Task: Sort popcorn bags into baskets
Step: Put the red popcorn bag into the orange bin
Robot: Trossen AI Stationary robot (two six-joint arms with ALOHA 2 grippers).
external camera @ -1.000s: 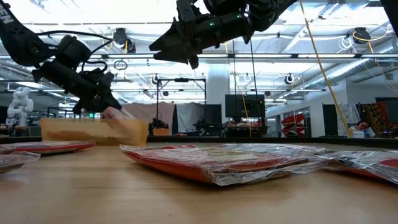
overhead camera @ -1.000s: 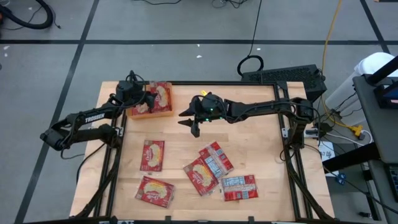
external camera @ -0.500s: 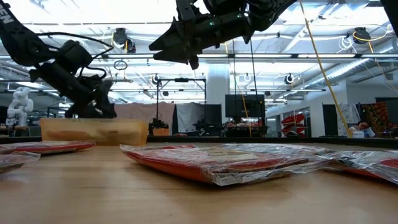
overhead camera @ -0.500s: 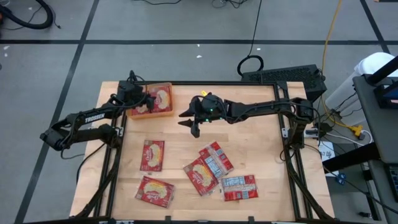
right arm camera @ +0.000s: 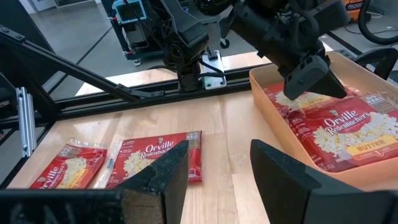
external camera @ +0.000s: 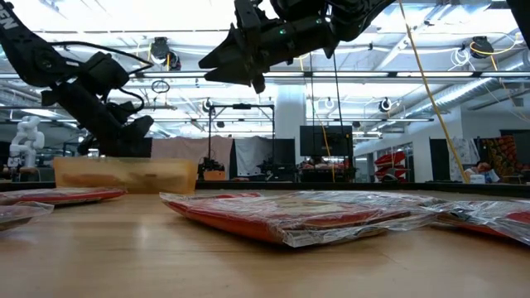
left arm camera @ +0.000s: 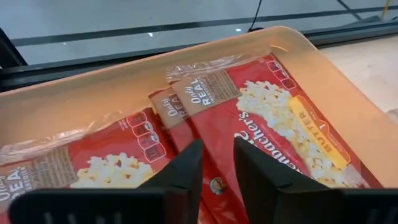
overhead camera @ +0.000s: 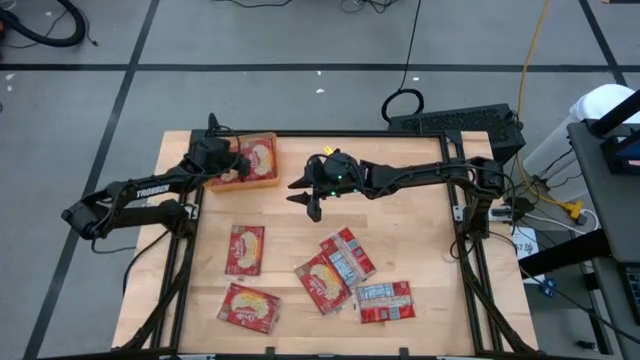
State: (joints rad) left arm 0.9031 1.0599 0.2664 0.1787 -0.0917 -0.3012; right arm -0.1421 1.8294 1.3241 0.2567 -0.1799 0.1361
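Nearest the front edge of the tabletop lie five loose popcorn bags. One bag sits at the front left, with another bag just behind it. To their right a red bag partly overlaps a bag showing its white-blue label, and a fifth bag, also label side up, lies a little apart on the right.

Farther back, over the middle of the tabletop, the right tool hangs in the air above bare wood. Its fingers are spread apart and hold nothing, as the right wrist view also shows.

At the far left corner stands the orange basket. Inside it rest several red popcorn bags, overlapping one another with their picture sides up. The left tool hovers over the basket's inside, just above the bags. Its fingers are only a narrow gap apart and grip nothing.
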